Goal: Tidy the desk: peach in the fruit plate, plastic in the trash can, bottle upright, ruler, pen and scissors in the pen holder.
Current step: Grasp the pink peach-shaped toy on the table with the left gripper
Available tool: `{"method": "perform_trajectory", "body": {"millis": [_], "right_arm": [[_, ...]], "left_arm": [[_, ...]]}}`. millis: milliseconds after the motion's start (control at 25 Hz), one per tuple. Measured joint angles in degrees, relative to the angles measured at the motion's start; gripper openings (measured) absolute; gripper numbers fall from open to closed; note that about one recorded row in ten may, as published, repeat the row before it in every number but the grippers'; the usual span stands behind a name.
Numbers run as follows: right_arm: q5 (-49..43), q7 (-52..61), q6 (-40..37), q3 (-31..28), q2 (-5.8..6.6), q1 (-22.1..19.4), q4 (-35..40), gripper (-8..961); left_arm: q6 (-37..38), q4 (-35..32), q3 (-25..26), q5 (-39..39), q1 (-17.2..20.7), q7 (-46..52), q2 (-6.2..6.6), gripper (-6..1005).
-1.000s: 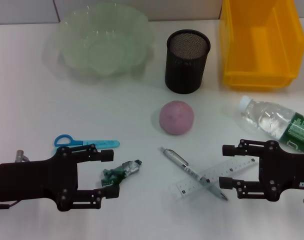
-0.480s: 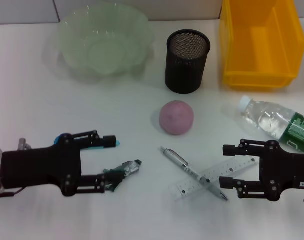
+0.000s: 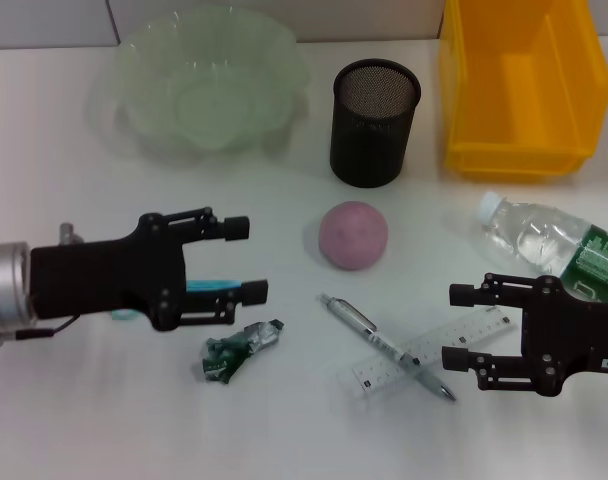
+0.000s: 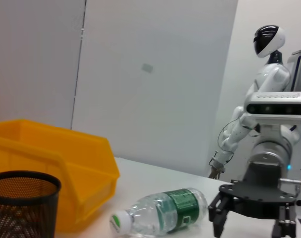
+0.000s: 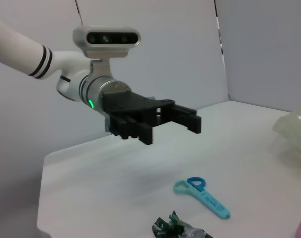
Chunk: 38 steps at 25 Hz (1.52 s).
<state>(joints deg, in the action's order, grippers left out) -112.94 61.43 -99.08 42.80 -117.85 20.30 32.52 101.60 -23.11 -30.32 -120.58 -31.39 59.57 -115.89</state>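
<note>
My left gripper is open and holds nothing. It hovers over the blue scissors, hiding most of them; in the right wrist view the scissors lie whole on the table. The crumpled plastic lies just in front of that gripper. The pink peach sits mid-table. The pen crosses the clear ruler. My right gripper is open beside the ruler's end. The bottle lies on its side. Behind stand the black mesh pen holder, the green fruit plate and the yellow trash can.
The left wrist view shows the yellow trash can, the pen holder, the lying bottle and the right gripper. A grey wall panel runs along the table's far edge.
My left gripper has moved away from above the plastic, forward and to the right, now over the scissors. The plastic stays on the table. The right arm has barely moved.
</note>
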Motion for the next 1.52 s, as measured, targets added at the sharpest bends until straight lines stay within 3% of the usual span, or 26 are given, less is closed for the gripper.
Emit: {"method": "perform_trajectory", "body": {"millis": [520,960,1520], "right_arm": [[0.1,0.0,0.0,0.0,-0.13,0.0,0.0,736],[0.2,0.0,0.0,0.0,-0.26,-0.1,0.0,736],[0.1,0.1,0.0,0.0,-0.24,0.1,0.0,736]], "left_arm": [[-8.8,0.3,0.1,0.0,-4.9,0.5,-2.39,776],[-18.6,4.3,-0.1,2.0,-8.5,0.7,-2.68,774],[-24.6,7.3,-1.5,1.7,-11.6,0.7,-2.91,772]]}}
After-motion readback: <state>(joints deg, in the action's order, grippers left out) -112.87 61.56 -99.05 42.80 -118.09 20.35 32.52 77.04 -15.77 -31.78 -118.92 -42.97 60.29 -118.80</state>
